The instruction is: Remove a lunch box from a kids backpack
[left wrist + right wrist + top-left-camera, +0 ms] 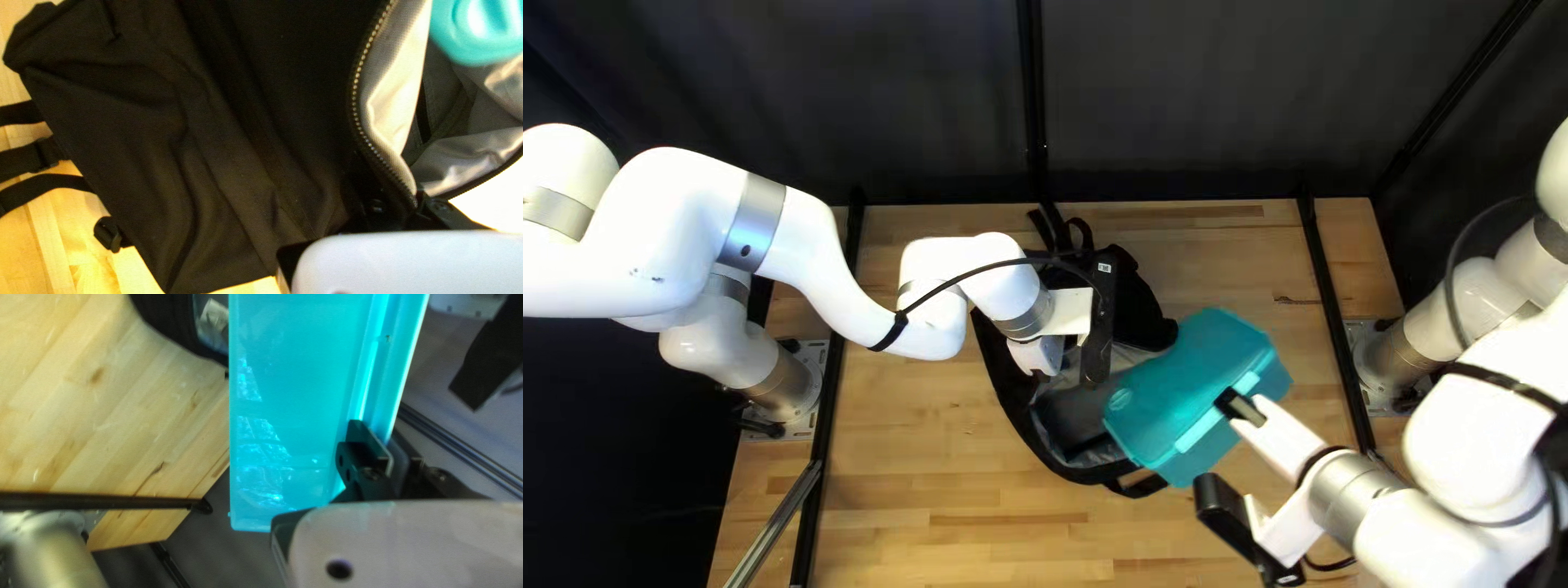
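Clamping the rectangular teal plastic lunch box (1187,376), my right gripper (1237,405) holds its long axis diagonal, near-left to far-right.

Both arms, left (675,234) and right (1470,430): glossy white, rounded segments, silver-grey joint bands (755,223). Black cable (969,272) outside left arm, black strap (889,332) round it. Bases (784,387) metallic, bolted plates (808,354). Right gripper (1236,405): black fingers (359,436), black links, round screws (372,473).
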{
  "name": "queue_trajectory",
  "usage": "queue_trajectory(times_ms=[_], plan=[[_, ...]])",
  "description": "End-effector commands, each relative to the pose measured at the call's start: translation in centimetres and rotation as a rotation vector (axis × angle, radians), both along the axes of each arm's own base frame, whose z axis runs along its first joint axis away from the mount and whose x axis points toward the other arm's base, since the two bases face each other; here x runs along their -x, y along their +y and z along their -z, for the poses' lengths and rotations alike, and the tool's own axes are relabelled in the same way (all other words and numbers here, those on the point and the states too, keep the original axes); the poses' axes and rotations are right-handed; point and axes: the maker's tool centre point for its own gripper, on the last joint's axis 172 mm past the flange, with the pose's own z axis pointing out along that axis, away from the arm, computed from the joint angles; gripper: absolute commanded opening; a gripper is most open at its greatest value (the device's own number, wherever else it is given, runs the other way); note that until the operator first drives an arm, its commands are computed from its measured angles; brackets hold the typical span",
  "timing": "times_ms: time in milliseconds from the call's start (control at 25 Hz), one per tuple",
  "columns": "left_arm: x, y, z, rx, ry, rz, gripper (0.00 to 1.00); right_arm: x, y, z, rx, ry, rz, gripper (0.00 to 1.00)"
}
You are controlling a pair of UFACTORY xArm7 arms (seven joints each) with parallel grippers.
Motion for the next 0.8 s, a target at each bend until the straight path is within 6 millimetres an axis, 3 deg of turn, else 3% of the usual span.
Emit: queue_trajectory(times_ms=[40, 400, 520, 800], plan=[[1.9, -0.2, -0.2, -0.008, 0.015, -0.011, 0.0, 2.6, -2.8, 0.2, -0.011, 0.046, 0.029, 0.0], [5.2, -0.8, -1.1, -0.03, 0.045, -0.022, 0.0, 5.2, -9.9, 2.5, -0.036, 0.079, 0.057, 0.0], [6.2, -1.0, -1.1, -0.036, 0.052, -0.026, 0.0, 5.4, -11.9, 2.8, -0.005, 0.1, 0.022, 0.0], [8.0, -1.8, -0.6, -0.046, 0.054, -0.027, 0.0, 5.3, -19.0, 5.8, 0.092, 0.14, -0.109, 0.0]])
